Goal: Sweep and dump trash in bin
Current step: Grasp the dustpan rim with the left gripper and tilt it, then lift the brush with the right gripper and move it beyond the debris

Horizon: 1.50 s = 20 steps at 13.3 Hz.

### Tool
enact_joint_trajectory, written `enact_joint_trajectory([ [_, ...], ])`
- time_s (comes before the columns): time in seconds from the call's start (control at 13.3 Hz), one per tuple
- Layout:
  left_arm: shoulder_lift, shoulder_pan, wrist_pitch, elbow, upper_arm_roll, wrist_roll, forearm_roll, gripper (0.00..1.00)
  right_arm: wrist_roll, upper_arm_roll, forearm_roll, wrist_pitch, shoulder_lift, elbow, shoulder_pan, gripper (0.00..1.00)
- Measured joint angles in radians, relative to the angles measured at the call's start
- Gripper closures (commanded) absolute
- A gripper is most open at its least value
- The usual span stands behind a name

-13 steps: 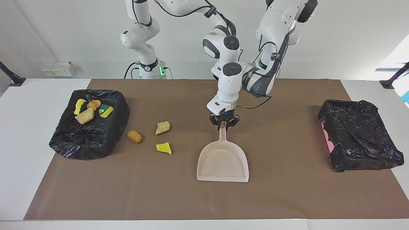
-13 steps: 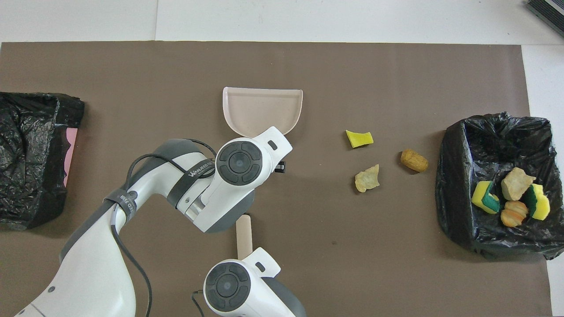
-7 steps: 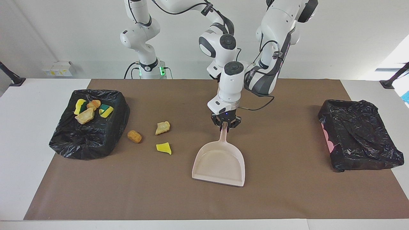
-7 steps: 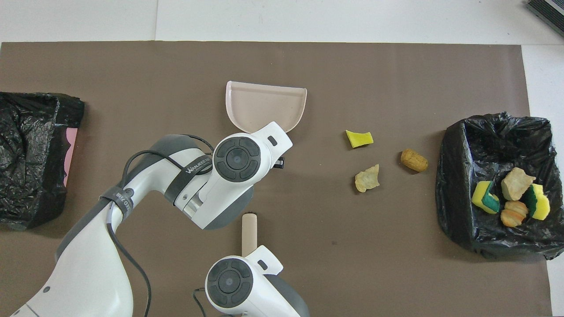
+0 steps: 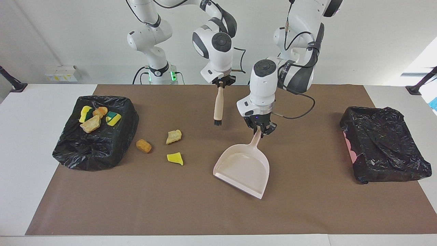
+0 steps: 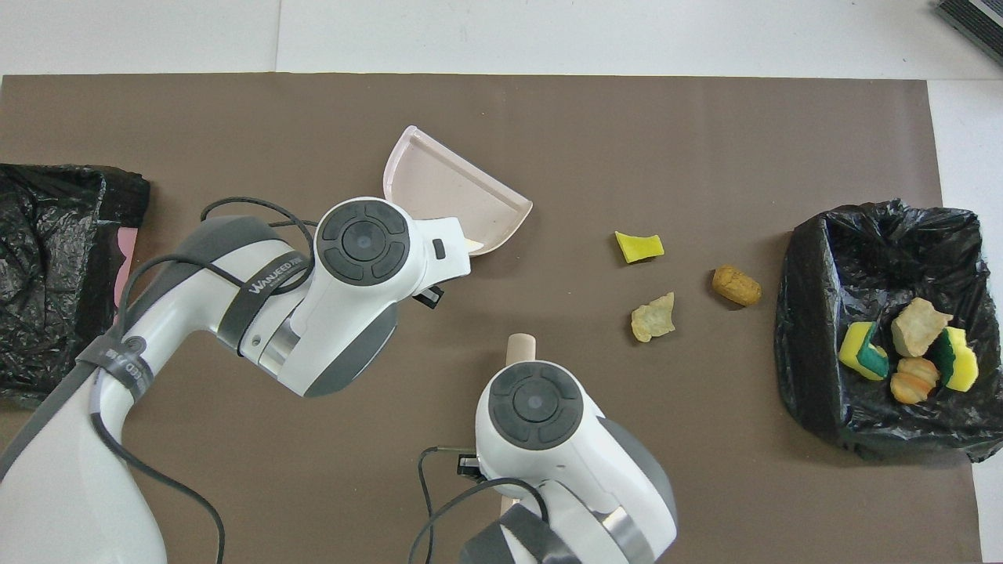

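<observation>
My left gripper (image 5: 261, 131) is shut on the handle of the pink dustpan (image 5: 242, 171) over the middle of the mat. The pan is tilted, its mouth turned toward the trash. It also shows in the overhead view (image 6: 447, 196). My right gripper (image 5: 222, 83) is shut on a wooden brush (image 5: 217, 104) that hangs level, bristles down, above the mat beside the dustpan. Three pieces of trash lie on the mat: a yellow sponge bit (image 5: 175, 159) (image 6: 639, 246), a tan chunk (image 5: 173, 136) (image 6: 653, 317) and an orange-brown lump (image 5: 143, 146) (image 6: 736, 285).
A black-bagged bin (image 5: 102, 99) (image 6: 807, 258) at the right arm's end holds several more sponge and bread pieces. A second black-bagged bin (image 5: 384, 147) (image 6: 55, 258) stands at the left arm's end. A brown mat (image 5: 307, 212) covers the table.
My left gripper has moved toward the left arm's end and turned the dustpan's mouth toward the trash. My right gripper has risen with the brush and shifted toward the right arm's end.
</observation>
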<state>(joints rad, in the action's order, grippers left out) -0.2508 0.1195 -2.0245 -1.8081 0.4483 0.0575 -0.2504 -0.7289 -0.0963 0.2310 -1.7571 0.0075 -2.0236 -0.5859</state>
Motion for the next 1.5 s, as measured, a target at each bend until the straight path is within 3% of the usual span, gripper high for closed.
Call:
enact_joint_trajectory([
  [0.23, 0.018, -0.039, 0.031, -0.001, -0.004, 0.259, 0.038, 1.00, 0.080, 0.002, -0.065, 0.076, -0.006, 0.050, 0.119, 1.00],
  [0.68, 0.021, -0.061, 0.032, -0.031, -0.003, 0.615, 0.041, 1.00, 0.162, 0.004, -0.329, 0.087, 0.029, 0.073, 0.307, 1.00],
  [1.13, 0.040, -0.017, -0.029, -0.103, 0.011, 0.647, 0.038, 1.00, 0.350, 0.008, -0.419, 0.071, 0.056, 0.044, 0.523, 1.00],
  [1.5, 0.059, 0.017, -0.075, -0.165, 0.012, 0.649, 0.029, 1.00, 0.391, 0.005, -0.469, -0.060, 0.096, -0.050, 0.548, 1.00],
])
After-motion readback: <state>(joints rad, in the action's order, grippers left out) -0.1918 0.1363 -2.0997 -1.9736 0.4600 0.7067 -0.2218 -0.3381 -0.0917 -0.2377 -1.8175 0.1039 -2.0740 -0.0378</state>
